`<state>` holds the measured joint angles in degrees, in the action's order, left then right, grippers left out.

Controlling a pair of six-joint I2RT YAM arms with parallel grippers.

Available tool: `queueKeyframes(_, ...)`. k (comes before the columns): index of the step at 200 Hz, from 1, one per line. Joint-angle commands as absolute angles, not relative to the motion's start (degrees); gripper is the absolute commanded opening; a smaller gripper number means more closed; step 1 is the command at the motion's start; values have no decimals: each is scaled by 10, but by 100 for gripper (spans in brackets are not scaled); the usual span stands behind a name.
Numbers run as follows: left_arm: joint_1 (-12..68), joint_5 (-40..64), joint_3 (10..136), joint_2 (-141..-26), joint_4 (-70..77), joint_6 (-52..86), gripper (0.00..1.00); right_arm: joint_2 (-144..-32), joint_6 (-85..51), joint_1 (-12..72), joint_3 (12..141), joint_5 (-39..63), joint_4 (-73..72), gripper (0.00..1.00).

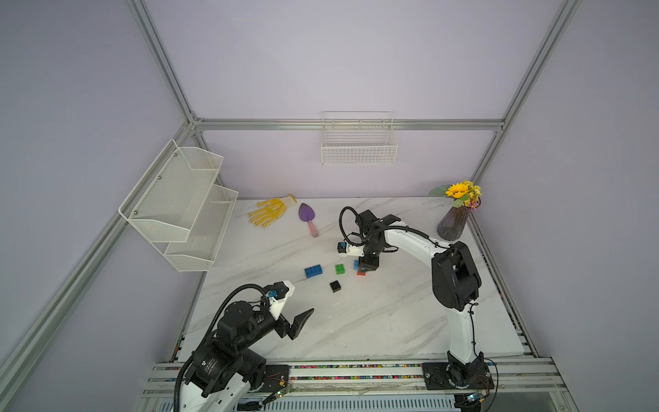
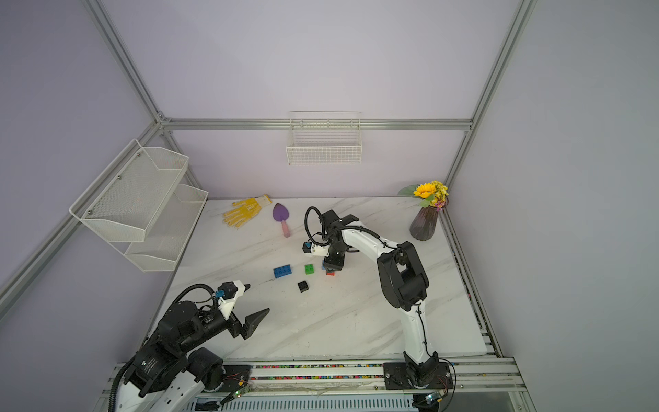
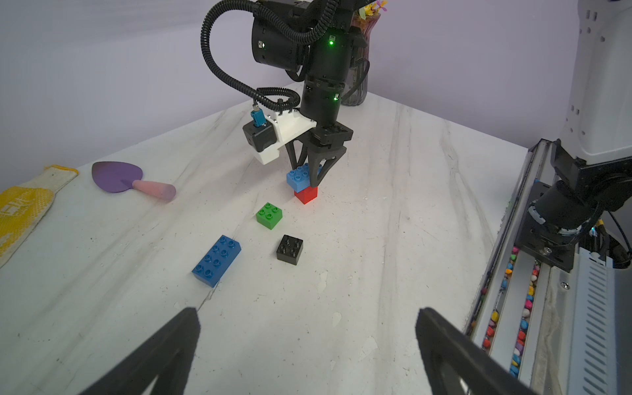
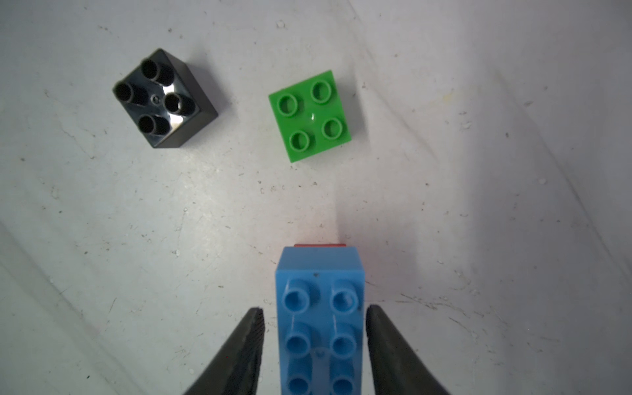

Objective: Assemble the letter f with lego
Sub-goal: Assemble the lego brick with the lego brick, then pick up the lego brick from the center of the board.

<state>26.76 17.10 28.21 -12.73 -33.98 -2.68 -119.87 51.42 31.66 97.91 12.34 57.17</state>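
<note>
The right gripper (image 4: 314, 309), jaws slightly apart, straddles the light blue studded plastic brick (image 4: 319, 270) stacked on the red square brick (image 3: 305, 195), while the green square brick (image 3: 269, 214), black square brick (image 3: 289, 249) and long blue brick (image 3: 216, 260) lie loose nearby and the left gripper (image 3: 307, 311) gapes wide.

blue brick (image 3: 297, 178) atop red brick (image 3: 306, 196), overhanging

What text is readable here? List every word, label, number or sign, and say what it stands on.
No text here can be read outright.
Glove: white print on its yellow patch, blurred and cut off at the picture's edge, unreadable.
Left arm: small white lettering on a black joint, too small to read.
</note>
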Motion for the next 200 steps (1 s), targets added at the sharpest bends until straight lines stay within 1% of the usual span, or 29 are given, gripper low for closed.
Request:
queueKeyframes(1,267,174,284,-126,-326,-41,100,-1168,512,321,997,137,570,55)
queueKeyframes(25,267,175,284,-127,-326,-41,100,-1147,512,330,1001,163,542,59)
queueKeyframes(48,267,175,284,-128,-326,-40,100,-1149,520,347,1006,182,517,60)
queueKeyframes(89,267,173,286,-127,-326,-40,100,-1212,545,378,1048,188,517,60)
queueKeyframes(123,267,169,285,-124,-326,-40,100,-1260,559,385,1067,188,503,60)
queueKeyframes(151,267,164,286,-122,-326,-39,100,-1298,566,385,1099,170,523,60)
queueKeyframes(200,267,159,285,-119,-328,-40,100,-1323,571,385,1127,158,530,60)
